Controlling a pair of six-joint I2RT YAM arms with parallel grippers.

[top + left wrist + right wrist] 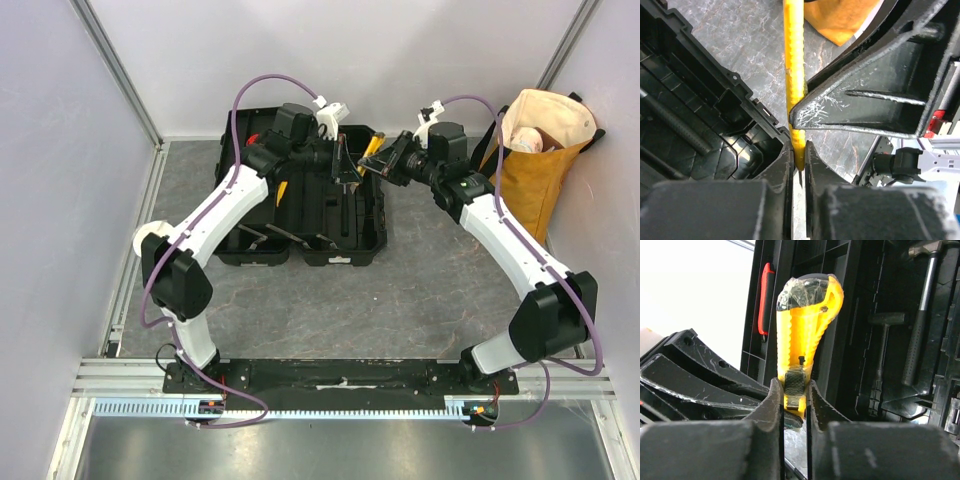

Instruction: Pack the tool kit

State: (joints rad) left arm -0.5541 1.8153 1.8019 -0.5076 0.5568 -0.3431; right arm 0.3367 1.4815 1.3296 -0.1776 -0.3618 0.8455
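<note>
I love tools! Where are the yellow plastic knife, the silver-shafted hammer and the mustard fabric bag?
yellow plastic knife (802,335), right wrist view, ribbed body.
silver-shafted hammer (924,295), right wrist view, shaft.
mustard fabric bag (540,180), top view, side.

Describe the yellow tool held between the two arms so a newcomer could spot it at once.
Find the open black plastic toolbox mid-scene. Above its far right corner the left claw and right claw meet, both shut on a slim bright-yellow plastic utility knife. Unlike the hammers lying inside the box, it is held aloft.
</note>
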